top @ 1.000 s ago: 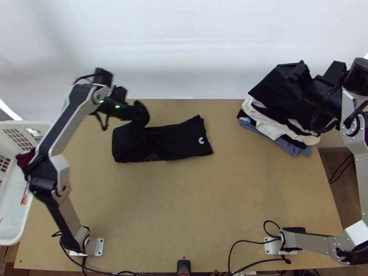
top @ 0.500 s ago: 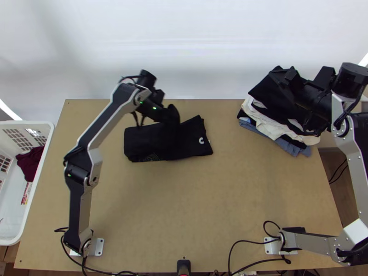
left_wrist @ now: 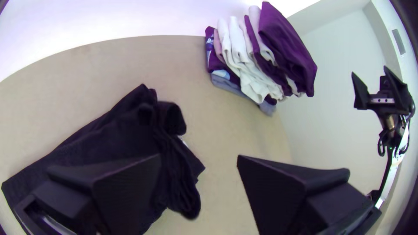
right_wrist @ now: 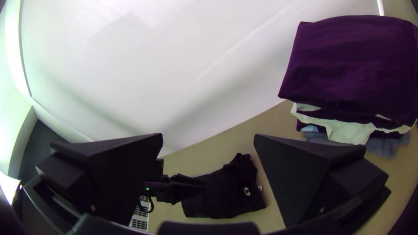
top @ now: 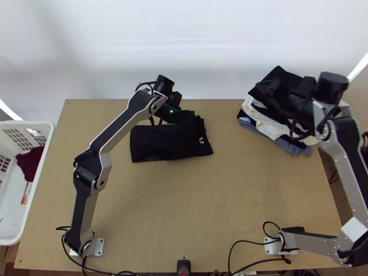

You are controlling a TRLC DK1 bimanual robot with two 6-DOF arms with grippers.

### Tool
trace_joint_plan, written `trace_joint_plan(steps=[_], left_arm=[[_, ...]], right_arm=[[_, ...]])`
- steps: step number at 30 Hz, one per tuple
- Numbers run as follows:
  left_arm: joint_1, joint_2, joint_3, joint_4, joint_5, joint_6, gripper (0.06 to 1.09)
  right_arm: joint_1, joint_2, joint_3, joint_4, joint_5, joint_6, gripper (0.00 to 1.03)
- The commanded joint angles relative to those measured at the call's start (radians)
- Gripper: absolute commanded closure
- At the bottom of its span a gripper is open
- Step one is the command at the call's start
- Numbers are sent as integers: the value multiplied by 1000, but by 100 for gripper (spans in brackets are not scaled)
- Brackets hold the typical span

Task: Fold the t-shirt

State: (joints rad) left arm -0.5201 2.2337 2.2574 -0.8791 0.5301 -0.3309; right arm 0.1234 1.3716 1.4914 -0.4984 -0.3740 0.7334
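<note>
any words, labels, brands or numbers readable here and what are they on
No text can be read.
Black t-shirt: a curved white mark and a faint greenish print, both too small to read.
White basket: red marks inside, too small to read.

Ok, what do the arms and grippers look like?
The left arm and right arm have silver-grey links, black joints and black cables. The left gripper and right gripper have wide black fingers; a green light glows by the left.

T-shirt (top: 170, 143) — matt cloth, slightly rumpled; table (top: 184, 198) — smooth wood; basket (top: 27, 123) — smooth plastic.
</note>
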Motion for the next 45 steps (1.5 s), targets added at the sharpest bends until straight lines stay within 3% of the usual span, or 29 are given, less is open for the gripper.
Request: trace_joint_plan(steps=[1, 12, 16, 21, 25, 35, 38, 45], left_arm=[[3, -26, 27, 15, 15, -40, 10], [131, -114, 25, 29, 16, -59, 10], [184, -186, 24, 32, -88, -39, 10], [266, -301, 11, 31, -297, 39, 10], [344, -398, -12, 25, -383, 95, 10], [526, -569, -59, 0, -418, 96, 10], [560, -605, -59, 20, -489, 113, 10], [687, -669, -50, 71, -490, 132, 10]], right_arm=[[41, -8, -94, 47, 20, 17, 5], [173, 207, -163, 118, 4, -28, 5], [191, 336, -132, 150, -52, -31, 5], [194, 465, -76, 158, -131, -65, 6], [194, 541, -53, 158, -157, -103, 6], [214, 659, -46, 158, -183, -200, 6], [222, 682, -49, 158, -195, -224, 6], [274, 764, 6, 158, -198, -246, 6]])
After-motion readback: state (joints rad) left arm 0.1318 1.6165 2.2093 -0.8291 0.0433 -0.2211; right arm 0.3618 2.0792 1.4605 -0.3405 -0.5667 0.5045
